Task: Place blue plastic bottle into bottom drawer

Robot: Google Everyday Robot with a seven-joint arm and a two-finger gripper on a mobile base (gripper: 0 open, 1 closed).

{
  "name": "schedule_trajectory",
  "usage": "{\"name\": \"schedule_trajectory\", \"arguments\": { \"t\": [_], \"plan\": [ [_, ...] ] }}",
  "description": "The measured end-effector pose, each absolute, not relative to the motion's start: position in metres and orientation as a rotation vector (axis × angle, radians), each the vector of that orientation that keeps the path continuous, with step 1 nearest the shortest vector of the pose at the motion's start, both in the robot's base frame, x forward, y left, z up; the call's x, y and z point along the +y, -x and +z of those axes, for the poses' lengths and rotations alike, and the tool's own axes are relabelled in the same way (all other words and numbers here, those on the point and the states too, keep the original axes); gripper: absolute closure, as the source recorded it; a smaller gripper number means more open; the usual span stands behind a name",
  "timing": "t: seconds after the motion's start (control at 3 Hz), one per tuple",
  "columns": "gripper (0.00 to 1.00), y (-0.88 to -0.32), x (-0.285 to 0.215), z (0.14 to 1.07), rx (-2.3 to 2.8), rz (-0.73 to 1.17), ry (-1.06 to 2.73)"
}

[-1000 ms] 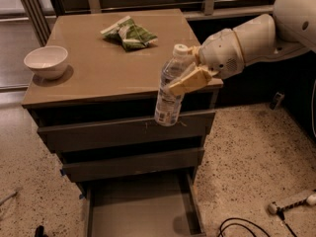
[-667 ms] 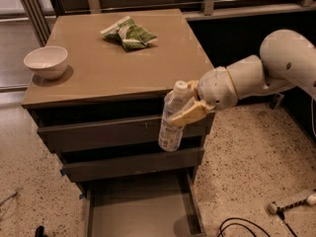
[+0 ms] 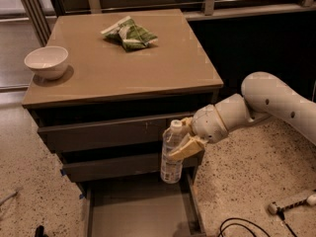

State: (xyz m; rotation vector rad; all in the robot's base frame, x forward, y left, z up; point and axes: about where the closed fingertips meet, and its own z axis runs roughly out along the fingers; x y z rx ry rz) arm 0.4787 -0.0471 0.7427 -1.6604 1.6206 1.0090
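The blue plastic bottle [image 3: 171, 154] is a slim clear bottle with a white cap and a pale label. It hangs upright in front of the middle drawers, above the right side of the open bottom drawer [image 3: 136, 209]. My gripper [image 3: 186, 139] is shut on the bottle's upper part, coming in from the right on the white arm [image 3: 256, 105]. The bottom drawer is pulled out and its flat grey floor shows, with nothing on the visible part. The bottle's base is a little above the drawer's back edge.
A white bowl [image 3: 46, 61] sits at the left of the cabinet top [image 3: 123, 68]. A green snack bag [image 3: 129, 33] lies at the back of it. Two closed drawers [image 3: 108, 132] are above the open one. Cables and a tool [image 3: 291, 204] lie on the speckled floor at right.
The gripper has carried the bottle almost straight down, from level with the cabinet's top edge to in front of the middle drawers, closer to the open bottom drawer.
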Motion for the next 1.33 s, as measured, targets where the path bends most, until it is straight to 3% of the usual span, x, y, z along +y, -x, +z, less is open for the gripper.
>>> {"name": "schedule_trajectory", "arguments": {
  "t": [0.67,1.33],
  "plan": [
    [1.00,-0.518,-0.058,0.646,1.555,0.760,1.850],
    [1.00,-0.539,-0.070,0.594,1.541,0.708,1.855]
  ]
}}
